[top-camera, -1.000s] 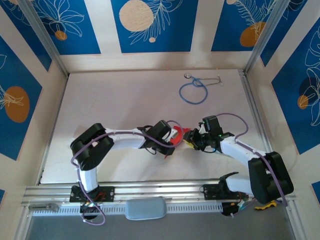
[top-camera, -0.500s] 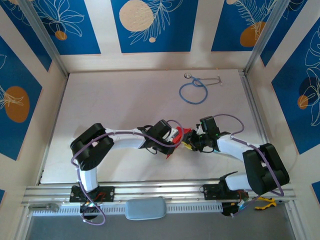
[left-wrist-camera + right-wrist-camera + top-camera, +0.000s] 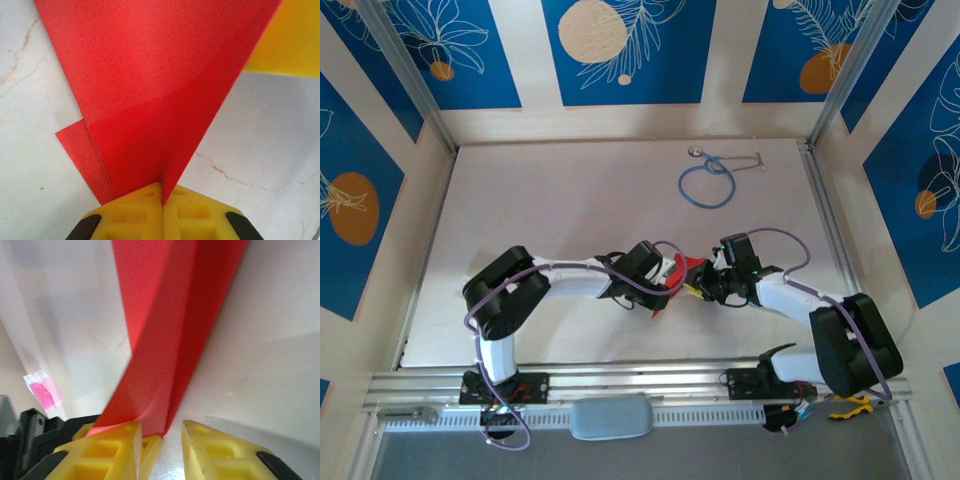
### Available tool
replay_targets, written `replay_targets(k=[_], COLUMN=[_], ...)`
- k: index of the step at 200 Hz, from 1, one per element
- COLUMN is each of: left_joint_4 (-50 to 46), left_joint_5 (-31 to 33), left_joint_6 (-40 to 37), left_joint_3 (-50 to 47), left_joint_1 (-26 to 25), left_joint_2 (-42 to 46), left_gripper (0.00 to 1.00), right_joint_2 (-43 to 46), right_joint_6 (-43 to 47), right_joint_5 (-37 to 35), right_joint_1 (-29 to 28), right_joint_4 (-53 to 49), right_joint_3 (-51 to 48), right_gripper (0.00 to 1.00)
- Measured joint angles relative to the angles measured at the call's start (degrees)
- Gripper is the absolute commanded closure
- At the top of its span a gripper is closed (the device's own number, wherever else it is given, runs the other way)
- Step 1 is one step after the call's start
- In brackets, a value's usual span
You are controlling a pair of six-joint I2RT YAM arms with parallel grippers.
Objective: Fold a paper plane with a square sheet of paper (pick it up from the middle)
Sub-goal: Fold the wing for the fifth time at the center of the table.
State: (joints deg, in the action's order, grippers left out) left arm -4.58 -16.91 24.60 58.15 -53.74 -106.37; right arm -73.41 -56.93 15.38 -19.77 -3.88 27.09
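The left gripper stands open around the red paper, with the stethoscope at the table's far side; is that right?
No: the left gripper is shut on the paper, as the left wrist view shows; the stethoscope is at the far side.

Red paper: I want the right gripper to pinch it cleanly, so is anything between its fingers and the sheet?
Nothing visible does. The red paper reaches into the gap of the right gripper, touching one finger; the left gripper is shut on its fold.
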Motion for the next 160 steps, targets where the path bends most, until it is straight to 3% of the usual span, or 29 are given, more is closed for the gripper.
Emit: replay_targets(k=[32,72,119,142,160], left_joint_4=[0.1,-0.2,-0.3,-0.6,-0.8], left_joint_5=[0.4,0.8,1.0,1.2,1.7], left_joint_6=[-0.2,-1.2,-2.6,-3.5,-4.1], left_joint_3=[0.0,0.0,0.0,0.1,0.2], left_joint_1=[0.0,0.0,0.0,0.0,0.0], left_joint_2=[0.0,0.0,0.0,0.0,0.0], left_gripper=[0.92,0.92,0.91,0.91,0.90], right_joint_2=[3.5,5.1,-1.0,-4.3,-6.0], right_joint_6=[-1.3,-4.0,-4.9,-4.6,-4.2], right_joint_5=[0.0,-1.2,-0.9,0.1,0.4], right_joint_1=[1.6,2.7,2.9,2.9,2.9], right_joint_4=[0.0,-2.5,-4.5,-5.1,-5.2], right_joint_3=[0.0,1.2,4.7,7.1,8.6], right_gripper=[0.52,0.50,0.50,0.55,0.67])
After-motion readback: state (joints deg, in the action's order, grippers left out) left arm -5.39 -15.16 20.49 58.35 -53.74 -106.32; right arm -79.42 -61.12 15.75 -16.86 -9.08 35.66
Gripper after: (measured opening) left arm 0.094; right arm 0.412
